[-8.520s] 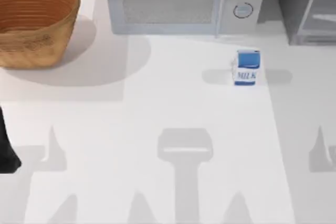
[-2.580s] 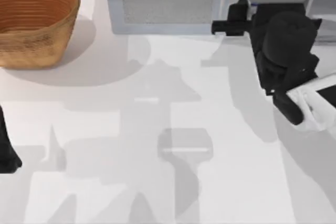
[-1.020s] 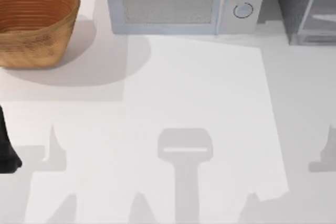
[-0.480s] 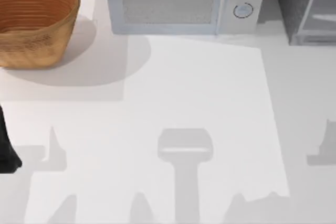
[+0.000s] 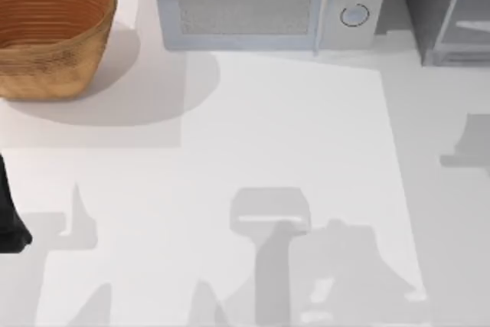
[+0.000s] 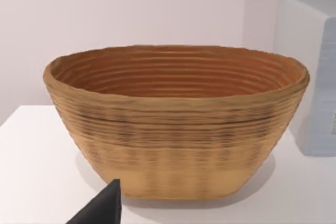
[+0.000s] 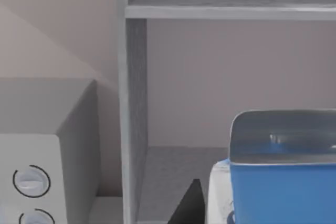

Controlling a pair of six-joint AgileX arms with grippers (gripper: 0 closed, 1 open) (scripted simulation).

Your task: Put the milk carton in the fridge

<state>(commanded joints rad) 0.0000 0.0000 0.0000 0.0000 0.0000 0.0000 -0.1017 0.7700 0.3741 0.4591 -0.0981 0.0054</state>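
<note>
Milk carton (image 7: 281, 177) sits close in front of the right wrist cam, upright, long axis vertical, blue top ridge uppermost; its printed front can't be made out from here. It faces the open fridge (image 7: 131, 103), whose grey frame post, pale shelf above & inner floor lie just beyond it; whether the carton is already inside the compartment or only at its mouth can't be told. One dark fingertip of the right gripper (image 7: 190, 203) shows right beside the carton, touching or nearly so; can't tell if the pincer is clamped on it or spread. In the top view the fridge (image 5: 448, 13) stands at the far right corner of the table (image 5: 268, 135), microwave (image 5: 268, 1) just left of it w/ two round dials on its right end, wicker basket (image 5: 53, 28) at far left. Left arm (image 5: 9, 216) is parked at the near left edge; left gripper (image 6: 102, 208) shows one dark fingertip in front of the basket, open or closed can't be told.
</note>
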